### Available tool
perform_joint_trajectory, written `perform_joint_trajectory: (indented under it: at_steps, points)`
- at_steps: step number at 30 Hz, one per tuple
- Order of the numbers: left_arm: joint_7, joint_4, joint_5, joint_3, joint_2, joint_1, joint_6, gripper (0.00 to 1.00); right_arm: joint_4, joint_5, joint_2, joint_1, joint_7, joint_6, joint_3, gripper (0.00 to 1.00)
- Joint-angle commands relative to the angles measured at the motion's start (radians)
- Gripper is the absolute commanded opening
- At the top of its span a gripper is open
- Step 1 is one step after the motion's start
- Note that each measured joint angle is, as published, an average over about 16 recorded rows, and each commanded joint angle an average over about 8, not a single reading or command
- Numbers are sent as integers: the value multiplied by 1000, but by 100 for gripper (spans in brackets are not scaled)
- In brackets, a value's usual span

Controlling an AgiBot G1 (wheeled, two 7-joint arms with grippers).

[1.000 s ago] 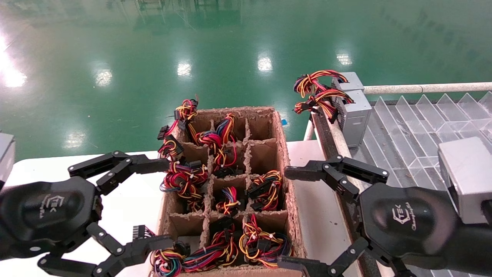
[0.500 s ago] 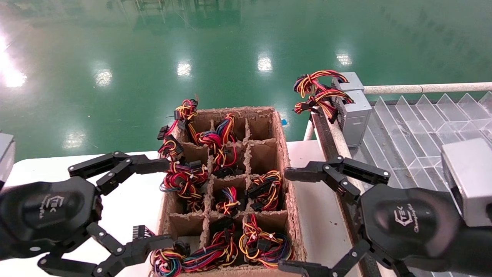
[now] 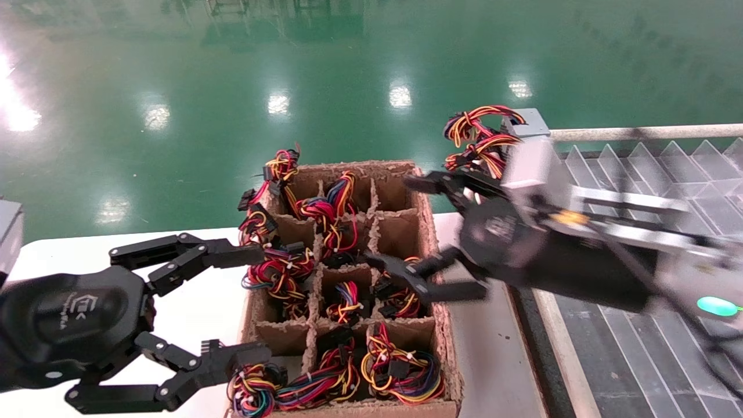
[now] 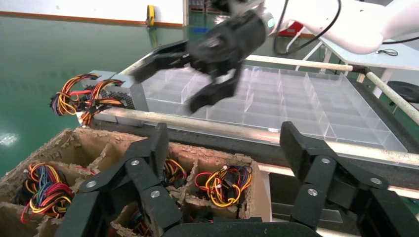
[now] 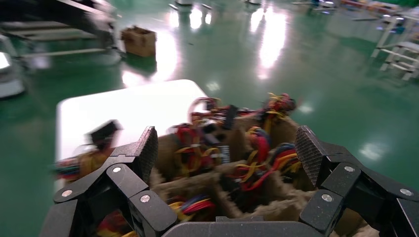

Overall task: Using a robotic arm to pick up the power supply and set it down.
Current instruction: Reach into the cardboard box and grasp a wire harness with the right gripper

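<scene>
Only wire bundles stick out of the cells of the cardboard box (image 3: 426, 191); the power supply's grey metal body is hidden. My right gripper (image 3: 400, 229) hangs open over the box's right column, above a red-and-yellow bundle (image 3: 400, 296). The right wrist view has its fingertips (image 5: 148, 148) spread wide above cells stuffed with wires (image 5: 247, 163), holding nothing. My left gripper (image 3: 255, 302) is parked open at the box's left side, over the white table (image 3: 191, 307). In the left wrist view the left gripper (image 4: 225, 148) is empty, and the right gripper (image 4: 197, 64) shows farther off.
A grey metal box (image 3: 525, 122) with orange-yellow wires (image 3: 476, 130) stands at the back right on the rail; the left wrist view shows the grey boxes (image 4: 116, 91) there. A clear plastic divider tray (image 3: 638, 168) lies on the right. Green floor lies beyond.
My right arm has swung from the lower right up and leftward, so its open gripper now hangs over the box's right column. The left gripper has barely shifted.
</scene>
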Motion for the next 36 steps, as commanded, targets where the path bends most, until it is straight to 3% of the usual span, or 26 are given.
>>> perform_joint_trajectory:
  at_steps: [1,8,20,22,29,30,36]
  points:
    - [0,0,0,0,0,0,0,0,2,-58,-34,13,9,64,-20,100]
    - [0,0,0,0,0,0,0,0,-30,-237,-155,58,68,211,-103,100]
    - [0,0,0,0,0,0,0,0,-213,-473,-358,157,133,329,-231,100]
    - [0,0,0,0,0,0,0,0,-233,-491,-380,169,135,337,-241,88]
    - [0,0,0,0,0,0,0,0,-253,-581,-436,180,137,390,-279,4]
    - [0,0,0,0,0,0,0,0,-252,-598,-442,179,141,401,-285,0]
    - [0,0,0,0,0,0,0,0,-239,-672,-462,168,185,438,-309,0]
